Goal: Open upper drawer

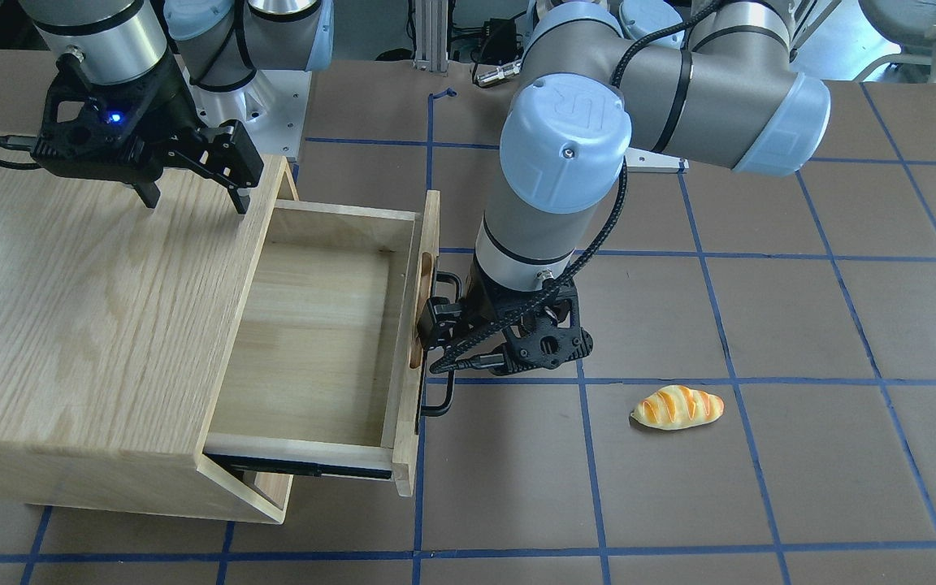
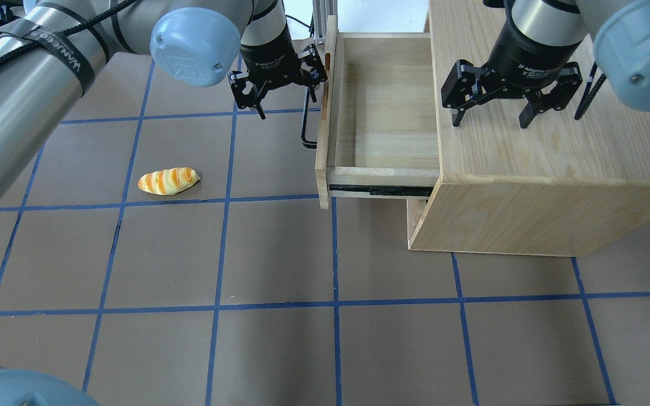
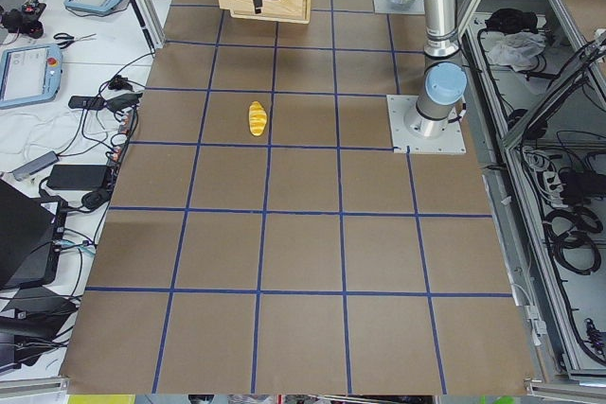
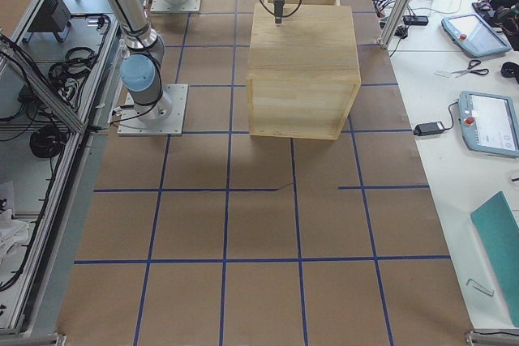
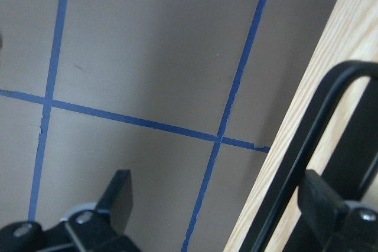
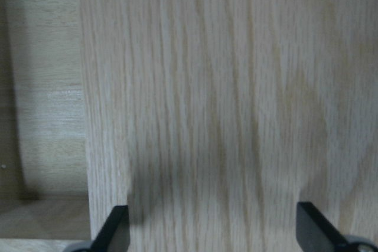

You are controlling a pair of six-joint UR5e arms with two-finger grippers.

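The upper drawer (image 1: 314,325) (image 2: 387,113) stands pulled far out of the oak cabinet (image 1: 70,325) (image 2: 556,158), and its pale inside is empty. Its black bar handle (image 1: 442,398) (image 2: 306,127) (image 5: 295,163) is on the front panel. My left gripper (image 1: 445,337) (image 2: 288,93) (image 5: 218,205) is open at the handle. In the left wrist view one finger (image 5: 322,199) sits on the panel side of the bar and the other on the table side. My right gripper (image 1: 193,199) (image 2: 490,118) (image 6: 215,234) is open and empty, just above the cabinet top near the drawer opening.
A striped bread roll (image 1: 677,406) (image 2: 168,181) (image 3: 257,117) lies on the brown table with blue grid lines, on my left of the drawer front. The cabinet (image 4: 302,62) stands near the table's middle. A black drawer slide (image 2: 378,190) shows under the drawer's side.
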